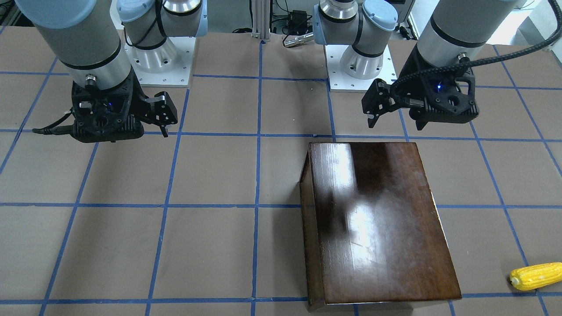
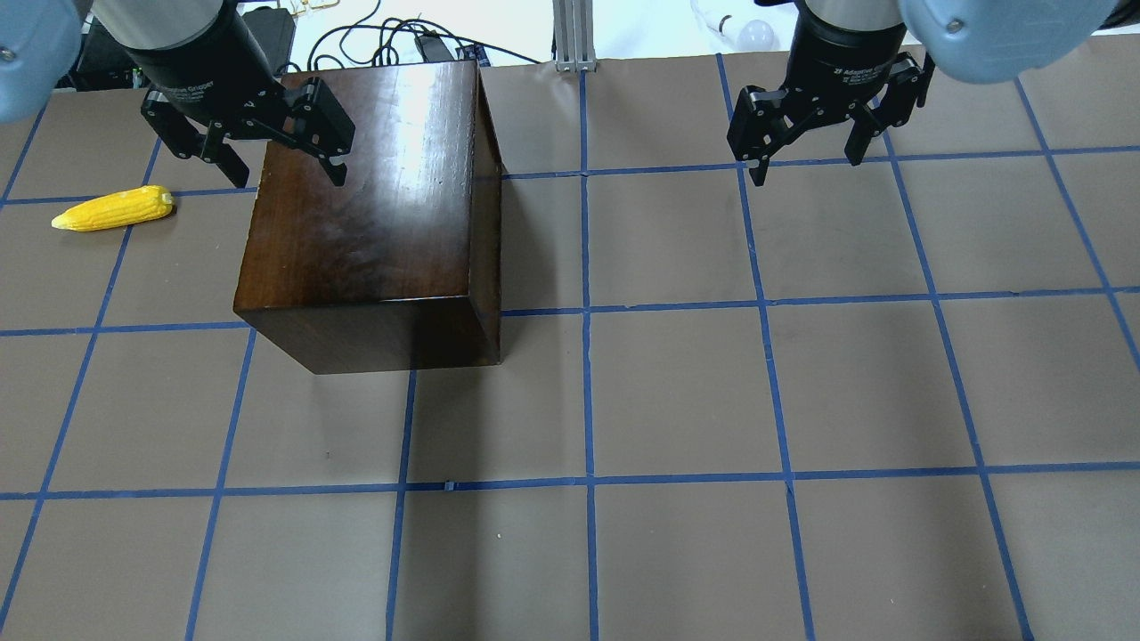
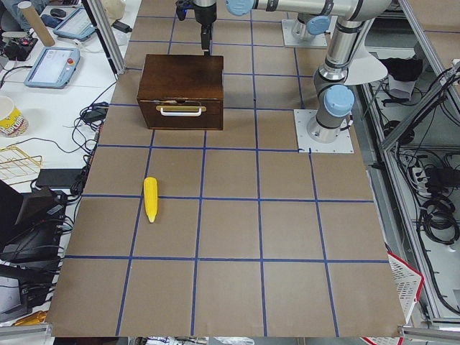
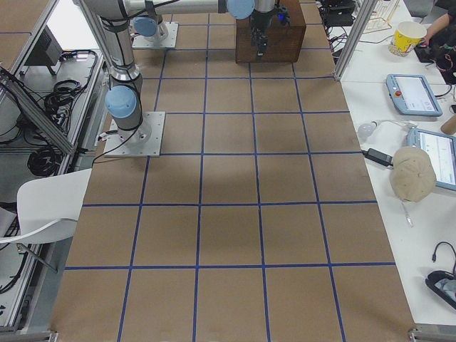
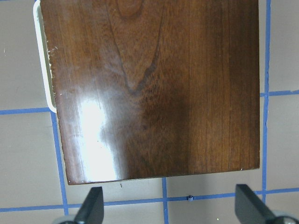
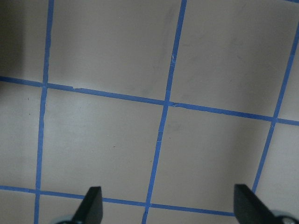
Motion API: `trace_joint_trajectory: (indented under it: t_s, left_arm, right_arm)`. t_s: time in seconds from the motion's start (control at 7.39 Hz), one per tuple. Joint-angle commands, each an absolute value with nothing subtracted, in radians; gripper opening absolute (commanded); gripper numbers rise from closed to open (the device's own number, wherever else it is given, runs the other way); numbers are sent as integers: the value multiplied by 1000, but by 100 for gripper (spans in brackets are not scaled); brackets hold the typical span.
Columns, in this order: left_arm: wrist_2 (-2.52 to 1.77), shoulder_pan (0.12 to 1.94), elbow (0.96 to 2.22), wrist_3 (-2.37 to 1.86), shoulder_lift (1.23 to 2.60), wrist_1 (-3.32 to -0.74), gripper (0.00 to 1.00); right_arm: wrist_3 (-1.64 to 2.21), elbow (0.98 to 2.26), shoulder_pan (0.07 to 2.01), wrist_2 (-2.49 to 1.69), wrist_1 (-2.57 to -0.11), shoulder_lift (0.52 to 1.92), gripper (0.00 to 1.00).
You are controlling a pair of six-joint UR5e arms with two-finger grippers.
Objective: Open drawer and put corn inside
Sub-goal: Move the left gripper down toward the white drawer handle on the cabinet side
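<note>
1. At the left end, nearest the left-side camera, the bright yellow, tapered corn (image 3: pixel 150 199) lies flat on the brown paper-covered surface (image 2: pixel 677 392), which is marked with a blue tape grid (image 2: pixel 586 309). It is untouched and well apart from both arms.
2. Beyond it stands the glossy dark-brown wooden box (image 2: pixel 374 223). Its wooden drawer (image 3: pixel 208 108), with a dark brown front panel, faces the corn and sits fully pushed in, flush with the box. A cream bar handle (image 3: pixel 181 111) runs across the front panel.
3. The corn lies outside the drawer, on the handle side, with bare surface between the two.
4. Past the drawer front, the black two-finger left gripper (image 2: pixel 290 178) hangs raised by the box's edge that faces the robot's bases. Its jaws stand wide apart and hold nothing. Its wrist view looks down on the box top.
5. Farthest off, the black two-finger right gripper (image 2: pixel 809 167) hangs raised over bare surface, well apart from the box. Its jaws stand wide apart and hold nothing. Its wrist view shows only taped surface.
</note>
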State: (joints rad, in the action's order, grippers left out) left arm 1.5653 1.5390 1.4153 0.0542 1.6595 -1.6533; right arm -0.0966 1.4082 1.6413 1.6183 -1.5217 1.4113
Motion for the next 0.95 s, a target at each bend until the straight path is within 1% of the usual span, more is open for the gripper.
trace_joint_trajectory:
  t_s: [0.0, 0.41, 0.81]
  left_arm:
    - [1568, 1537, 1413, 41, 1663, -1661, 100]
    - [1565, 1511, 1410, 49, 1669, -1683, 100]
    - [1554, 1381, 1352, 129, 1750, -1678, 100]
  right_arm:
    - [-97, 1408, 1641, 1618, -1522, 1411, 100]
    - [-95, 1408, 1641, 1618, -1522, 1411, 100]
    - [-95, 1408, 1641, 1618, -1523, 1411, 100]
